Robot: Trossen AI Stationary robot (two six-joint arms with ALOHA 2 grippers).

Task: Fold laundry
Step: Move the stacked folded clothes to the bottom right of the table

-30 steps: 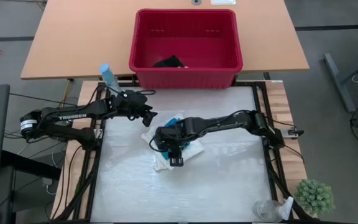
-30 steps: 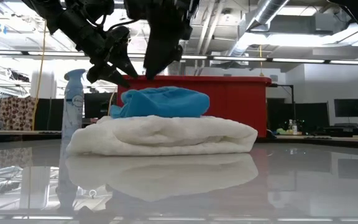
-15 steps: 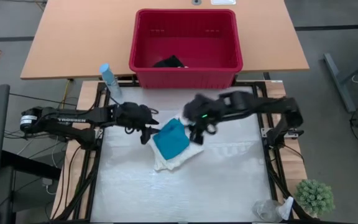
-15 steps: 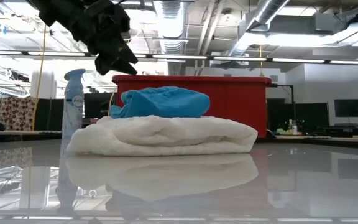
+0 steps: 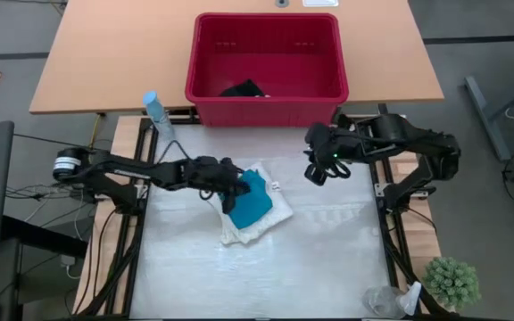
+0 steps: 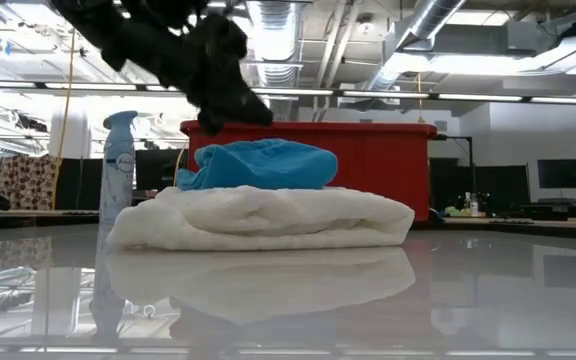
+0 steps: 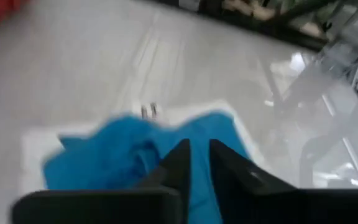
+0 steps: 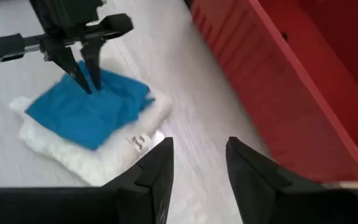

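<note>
The turquoise-blue garment (image 5: 252,201) lies folded on top of the folded cream-white cloth (image 5: 270,221), which rests flat on the table. The dark garment (image 5: 242,89) lies inside the red basket (image 5: 205,62). My left gripper (image 5: 236,185) hovers just over the blue garment's left part (image 7: 104,162). Its fingers point down, a narrow gap apart, with nothing between them. In the low view the left gripper (image 6: 253,110) stands a little above the blue garment (image 6: 258,165). My right gripper (image 5: 315,171) is open and off the pile, toward the table's right.
The red basket stands on a wooden table beyond the far edge. A spray bottle (image 5: 156,109) stands at the far left corner. A small plant (image 5: 451,281) and a clear object (image 5: 386,301) sit at the near right corner. Bare table surface (image 5: 266,276) lies near the front.
My right gripper has left the pile, rising and going toward the table's far right. The blue garment now shows uncovered on the white cloth. My left gripper has gone toward the table's right until it is over the blue garment. Its fingers have drawn in from wide apart to a narrow gap.
</note>
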